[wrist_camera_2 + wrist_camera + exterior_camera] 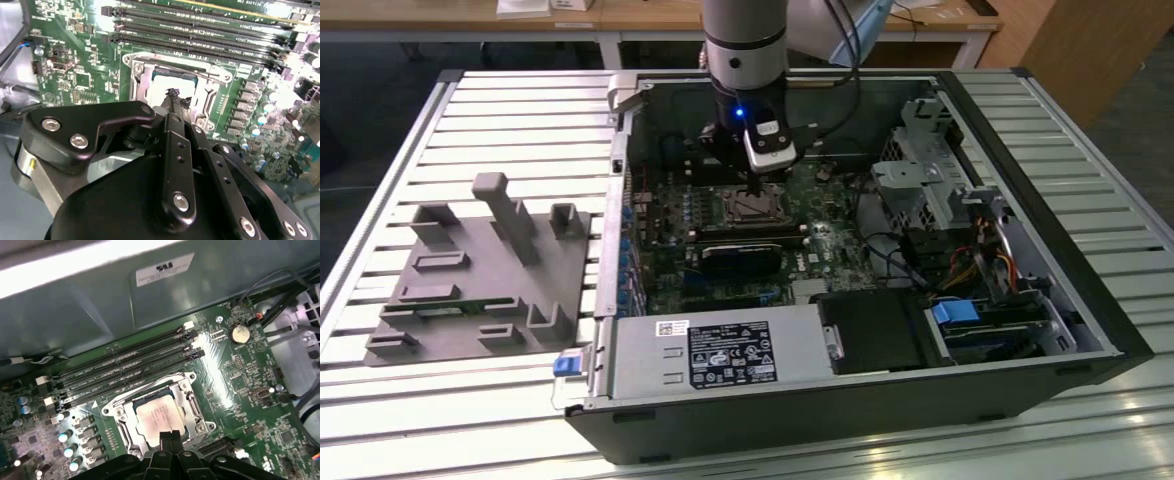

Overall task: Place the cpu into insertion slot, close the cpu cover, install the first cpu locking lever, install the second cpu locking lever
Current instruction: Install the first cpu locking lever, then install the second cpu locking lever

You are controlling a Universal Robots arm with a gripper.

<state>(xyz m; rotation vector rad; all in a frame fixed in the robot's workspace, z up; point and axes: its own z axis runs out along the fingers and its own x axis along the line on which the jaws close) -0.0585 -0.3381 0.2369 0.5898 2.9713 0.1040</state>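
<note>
While the pincer [170, 435] hangs closed, empty, the pale square cpu [157, 415] lies socketed.

The circuit board [240, 390] is green, dotted with small silver and black parts. The chip [159, 417] has a pale silvery-beige top with faint grey print, and the cover frame [189, 397] around it is bright silver. Beyond it the memory slots [125, 367] are black stripes with white end clips. The gripper [170, 436] is matt black with silver screw heads. The arm [744, 40] is silver-grey banded with black and carries a blue light [738, 112]. The computer case [854, 420] is black. In its near side the power box [640, 365] is grey, with black and white labels. The table [494, 110] is pale metal in ribbed stripes. On the exterior view's left stands a grey fixture with raised holders.
</note>
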